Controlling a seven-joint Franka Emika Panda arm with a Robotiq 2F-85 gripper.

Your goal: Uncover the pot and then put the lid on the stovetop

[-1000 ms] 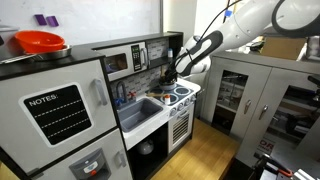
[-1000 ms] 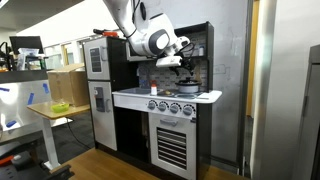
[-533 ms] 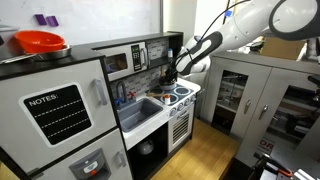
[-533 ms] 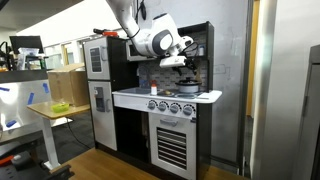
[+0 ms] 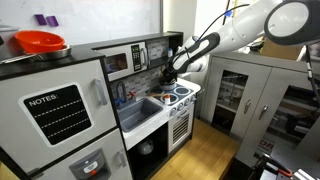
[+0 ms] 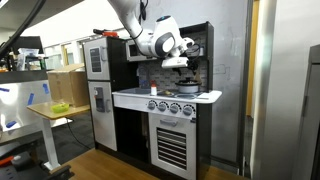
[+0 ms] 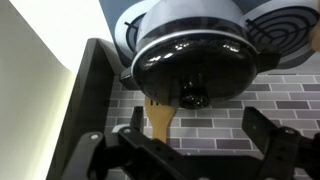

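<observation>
Against the wall in both exterior views a black-and-white toy kitchen (image 5: 100, 110) is set, its fridge door fitted with a dark chalkboard panel (image 5: 55, 112) on which the word "NOTES" is printed in white — no other writing can be read at this size. The white robot arm (image 5: 235, 30) is reached in from above towards the oven end of the unit, under the upper shelf. A grey sink basin (image 5: 140, 110) is sunk in the counter between the fridge and the stovetop (image 6: 207, 96), whose white top is seen with a row of knobs on the front below it. On top of the fridge a large red-orange bowl (image 5: 40, 42) is placed, well apart from the arm. The pot (image 6: 188, 88) is stood on the stovetop, near the back wall. In the wrist view it is covered by its glossy dark lid (image 7: 190, 50), on which a round knob (image 7: 190, 97) is centred; a ringed burner (image 7: 290, 22) is shown just beside it. The gripper (image 7: 185, 140) is spread wide — one of its dark fingers (image 7: 100, 150) at each side of the frame, nothing held between them, the knob lying ahead of the gap. A wooden spatula (image 7: 158, 120) is seen against the grey brick-pattern backsplash (image 7: 230, 125) beyond the lid.
</observation>
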